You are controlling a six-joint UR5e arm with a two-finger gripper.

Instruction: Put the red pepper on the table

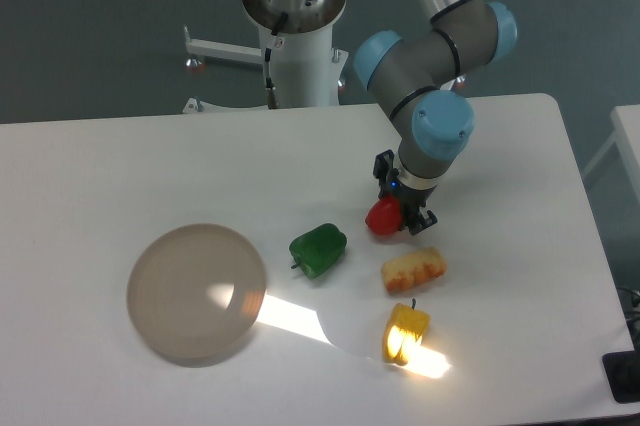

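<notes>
Nearest the camera, low and right of centre, a translucent yellow pepper sits in a bright patch of light, with an orange-and-cream toy food piece just above it. To their left are the green pepper and, further left, a round greyish disc.

Just above the orange piece, right of centre, the gripper points down with its jaws closed on the red pepper, which bulges out toward the left of the fingers. From here I cannot tell whether the pepper's underside touches the table or hangs just clear.

So the pepper sits directly under the tool, and the bare white surface lies straight below. I would judge the release calls only for a short vertical drop.
</notes>
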